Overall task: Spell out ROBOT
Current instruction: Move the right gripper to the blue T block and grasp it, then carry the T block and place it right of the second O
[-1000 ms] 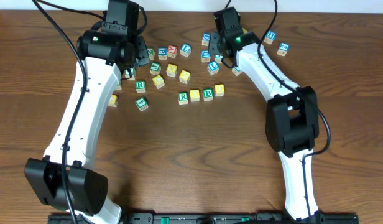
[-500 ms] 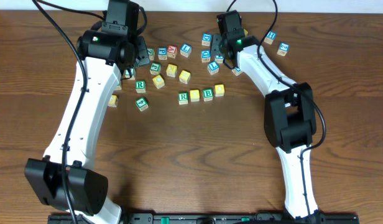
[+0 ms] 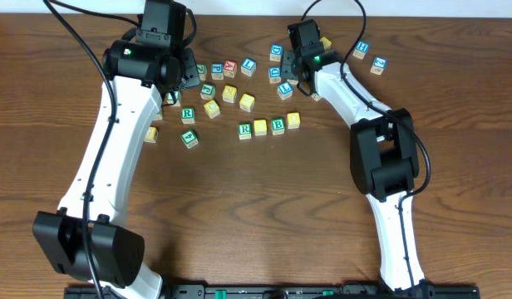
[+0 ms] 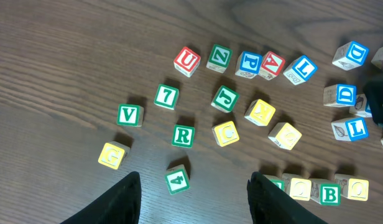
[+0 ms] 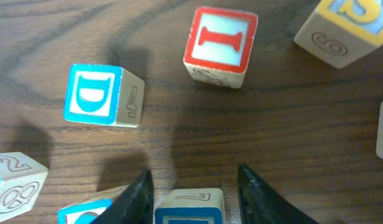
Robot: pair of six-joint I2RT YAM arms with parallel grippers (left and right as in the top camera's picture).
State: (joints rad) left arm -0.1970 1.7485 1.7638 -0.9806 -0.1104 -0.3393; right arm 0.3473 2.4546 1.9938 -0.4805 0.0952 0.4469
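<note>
Block (image 5: pixel 189 206) inside right end effector (image 5: pixel 193 179) is cropped.

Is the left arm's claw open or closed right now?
Open. In its wrist camera, the left gripper's two dark fingers stand wide apart, with nothing held between them.

Left gripper (image 4: pixel 194 182) jaws wide apart, right gripper (image 5: pixel 193 175) jaws parted

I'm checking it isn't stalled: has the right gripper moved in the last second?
Yes. The right gripper has crept slightly down the overhead image, measured against the unmoved H block.
</note>
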